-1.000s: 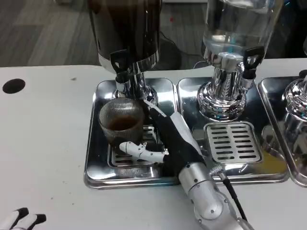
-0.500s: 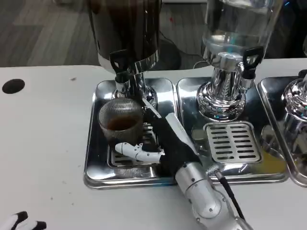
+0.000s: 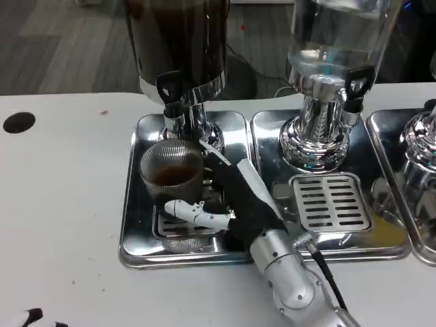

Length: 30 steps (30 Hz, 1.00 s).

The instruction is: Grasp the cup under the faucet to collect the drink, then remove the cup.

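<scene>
The ribbed clear glass cup (image 3: 172,172) holds a brown drink, and its wall shows fine vertical lines. At its 12 o'clock the shiny chrome faucet (image 3: 176,117) carries a black lever. The mirror-bright steel drip tray (image 3: 136,225) beneath reflects grey and dark shapes. At the cup's 4 o'clock, the right hand (image 3: 228,197) is black across the palm side with white fingers (image 3: 194,213). The plain white bench (image 3: 61,204) has a black round hole (image 3: 18,122) at its 10 o'clock.
</scene>
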Motion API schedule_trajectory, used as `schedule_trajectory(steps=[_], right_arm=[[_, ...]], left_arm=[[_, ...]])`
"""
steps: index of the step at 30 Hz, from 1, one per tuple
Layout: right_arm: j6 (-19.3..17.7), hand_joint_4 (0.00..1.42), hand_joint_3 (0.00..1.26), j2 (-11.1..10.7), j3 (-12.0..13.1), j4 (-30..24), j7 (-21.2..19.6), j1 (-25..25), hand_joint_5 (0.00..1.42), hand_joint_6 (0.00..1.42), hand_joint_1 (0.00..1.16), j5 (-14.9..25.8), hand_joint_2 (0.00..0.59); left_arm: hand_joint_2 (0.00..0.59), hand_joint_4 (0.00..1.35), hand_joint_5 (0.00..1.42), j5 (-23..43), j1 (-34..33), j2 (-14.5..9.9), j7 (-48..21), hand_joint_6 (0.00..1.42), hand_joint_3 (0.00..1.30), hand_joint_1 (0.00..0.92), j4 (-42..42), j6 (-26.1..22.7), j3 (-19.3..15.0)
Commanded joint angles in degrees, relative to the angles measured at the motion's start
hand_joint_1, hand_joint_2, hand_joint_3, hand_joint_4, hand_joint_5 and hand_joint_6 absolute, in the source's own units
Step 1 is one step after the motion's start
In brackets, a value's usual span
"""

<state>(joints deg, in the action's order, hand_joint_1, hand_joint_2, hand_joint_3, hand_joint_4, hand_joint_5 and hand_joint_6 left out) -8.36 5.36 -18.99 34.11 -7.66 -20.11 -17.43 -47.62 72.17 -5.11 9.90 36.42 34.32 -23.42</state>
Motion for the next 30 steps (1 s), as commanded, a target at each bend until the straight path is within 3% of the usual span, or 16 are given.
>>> schedule_trajectory(steps=[1,30], right_arm=[[-0.9,0.20,0.16,1.6,0.7,0.9,-0.5,-0.6,0.23,0.11,0.70,0.7,0.124],[-1.5,0.28,0.22,1.4,1.0,1.7,-1.9,-0.3,0.29,0.16,0.70,-0.1,0.123]], left_arm=[[0.133,0.16,0.26,-0.2,0.0,0.0,-1.2,0.52,0.34,0.000,0.1,-0.7,0.5],[0.146,0.18,0.27,0.2,-0.4,0.1,-2.4,0.52,0.35,0.000,0.6,-1.8,0.2]])
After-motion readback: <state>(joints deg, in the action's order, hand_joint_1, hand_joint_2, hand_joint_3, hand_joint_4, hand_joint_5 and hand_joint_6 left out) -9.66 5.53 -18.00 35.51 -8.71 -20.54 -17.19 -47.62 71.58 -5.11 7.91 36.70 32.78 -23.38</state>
